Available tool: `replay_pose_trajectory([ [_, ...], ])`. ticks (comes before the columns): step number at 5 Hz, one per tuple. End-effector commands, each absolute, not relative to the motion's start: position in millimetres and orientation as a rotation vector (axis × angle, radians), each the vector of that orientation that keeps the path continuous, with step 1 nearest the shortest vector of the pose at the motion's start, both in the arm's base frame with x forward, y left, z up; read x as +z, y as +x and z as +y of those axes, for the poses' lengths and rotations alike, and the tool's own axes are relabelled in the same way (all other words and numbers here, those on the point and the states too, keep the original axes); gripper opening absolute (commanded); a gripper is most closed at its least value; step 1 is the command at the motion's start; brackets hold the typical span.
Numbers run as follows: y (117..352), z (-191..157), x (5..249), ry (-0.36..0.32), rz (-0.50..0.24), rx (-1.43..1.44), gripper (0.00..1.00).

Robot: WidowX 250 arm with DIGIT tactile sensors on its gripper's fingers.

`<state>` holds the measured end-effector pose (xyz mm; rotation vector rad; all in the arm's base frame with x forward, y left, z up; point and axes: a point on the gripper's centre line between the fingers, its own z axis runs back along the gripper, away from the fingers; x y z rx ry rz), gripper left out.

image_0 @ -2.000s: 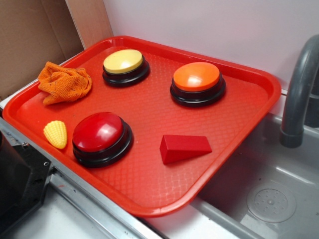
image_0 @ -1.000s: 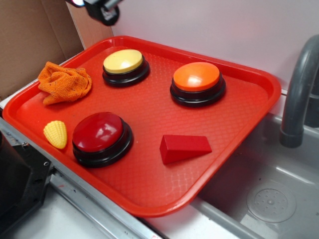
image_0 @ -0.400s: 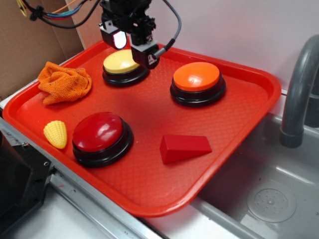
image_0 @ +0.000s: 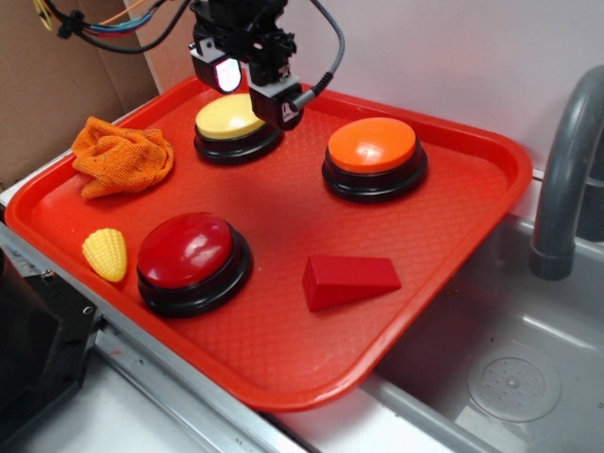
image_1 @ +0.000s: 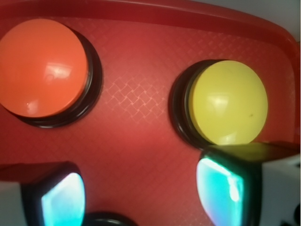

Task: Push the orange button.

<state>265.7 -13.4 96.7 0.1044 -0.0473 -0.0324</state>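
Hovering with jaws spread and empty, the gripper (image_0: 247,83) hangs above the red tray between the buttons. The orange button (image_0: 372,144) sits untouched nearby at the back-right, so the arm likely needs a sideways shift before pressing down on it.

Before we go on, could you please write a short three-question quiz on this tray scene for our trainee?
1. True or false: the gripper is touching the orange button.
2. Which button does the gripper hang over: A red, B yellow, C orange, D none?
3. Name the object beside the dark red button, nearest the tray's front-left rim.

Key: 1 false; it is over the tray between the buttons. 2 D. 3 the toy corn.
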Motion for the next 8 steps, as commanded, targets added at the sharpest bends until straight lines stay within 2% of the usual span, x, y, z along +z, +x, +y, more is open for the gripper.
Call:
replay_pose_trajectory([
  [1, 313.4, -58.1, 97.1, 0.082, -0.132, -0.153, 1.0],
  [2, 318.4, -64.8, 67.7, 0.115, -0.103, -0.184, 1.0],
  [3, 310.5, -64.4, 56.9, 0.087, -0.08, -0.165, 1.0],
  [4, 304.5, -57.2, 49.6, 0.09, -0.073, -0.149, 1.0],
  [5, 295.6, -52.2, 87.8, 0.068, -0.17, -0.198, 1.0],
  [6, 277.7, -39.1, 136.6, 0.015, -0.263, -0.159, 1.0],
  [7, 249.7, -22.6, 170.4, -0.05, -0.301, -0.047, 1.0],
  [8, 242.1, -23.9, 174.7, -0.062, -0.296, -0.024, 1.0],
])
